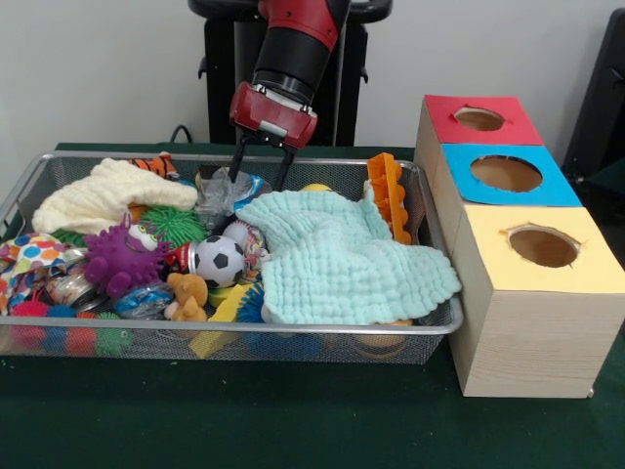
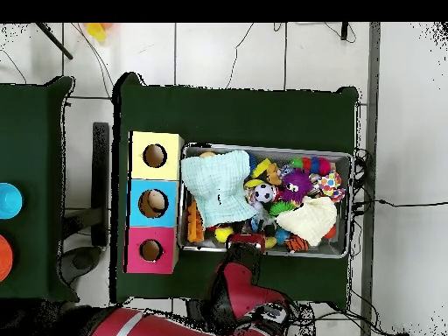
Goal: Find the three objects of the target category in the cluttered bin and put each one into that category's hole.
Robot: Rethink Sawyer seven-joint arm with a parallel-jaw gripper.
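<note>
Silver wire-mesh bin [image 1: 29, 186] on dark green table [image 1: 293, 420]. Mint-green cloth [image 1: 342, 259], cream cloth [image 1: 107, 195], purple spiky toy [image 1: 122, 259], black-and-white ball [image 1: 220, 260], tan bear [image 1: 186, 296], orange plastic piece [image 1: 389, 193]. Pale wooden boxes topped red [image 1: 441, 115], blue [image 1: 459, 174], yellow [image 1: 488, 244]. Red-and-black arm [image 1: 293, 49].

Front view faces the robot (overhead looks down); both share the bin [image 1: 234, 330].

Hung over the far side of the cluttered bin [image 1: 234, 332], gripper [image 1: 260, 179] just above a crinkled wrapper [image 1: 217, 198]; cloth [image 1: 342, 256] and ball [image 1: 219, 260] nearer the camera; hole [image 1: 506, 173] off right.
</note>
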